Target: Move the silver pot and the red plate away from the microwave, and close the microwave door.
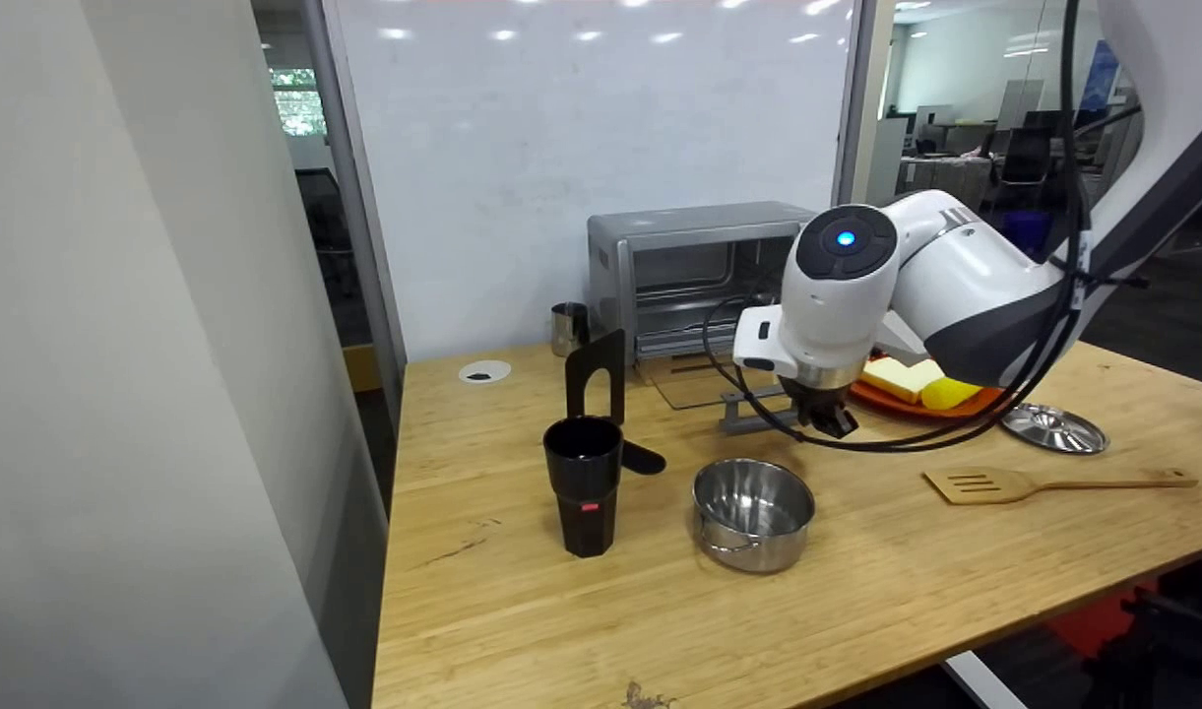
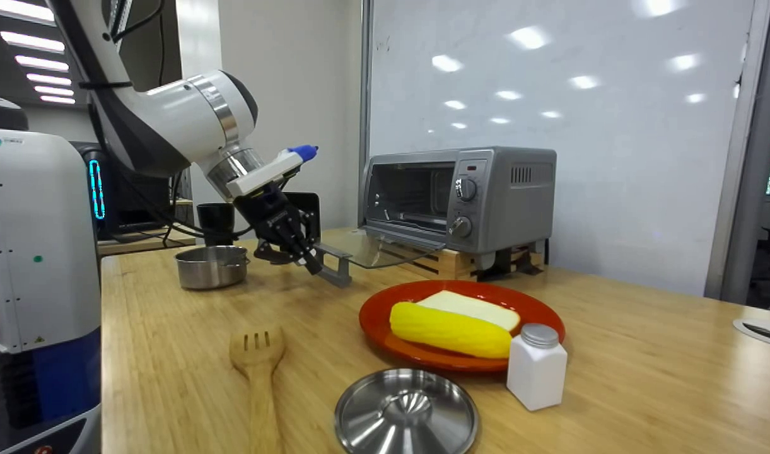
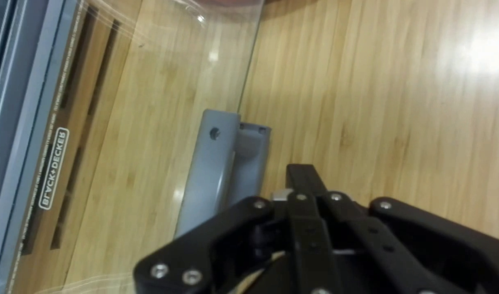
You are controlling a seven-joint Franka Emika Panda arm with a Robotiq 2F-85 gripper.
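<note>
The microwave (image 2: 517, 202) stands at the back against the whiteboard. Its microwave door (image 2: 385, 250) hangs down open, the glass lying nearly level and the grey handle (image 3: 206, 171) at its outer edge. My gripper (image 3: 301, 173) is shut with nothing between its fingers, low beside the handle on the side away from the microwave; whether it touches cannot be made out. In both exterior views the silver pot (image 1: 755, 551) sits on the table in front of the door, apart from it. The red plate (image 2: 373, 315), bearing bread and yellow corn, rests on the table beside the door.
Near the pot are a black cup (image 1: 586, 492) and a black bookend-like stand (image 1: 615, 384). A small metal pitcher (image 1: 566, 330) is beside the microwave. A silver lid (image 2: 407, 410), a wooden spatula (image 2: 258, 359) and a white bottle (image 2: 536, 372) lie around the plate.
</note>
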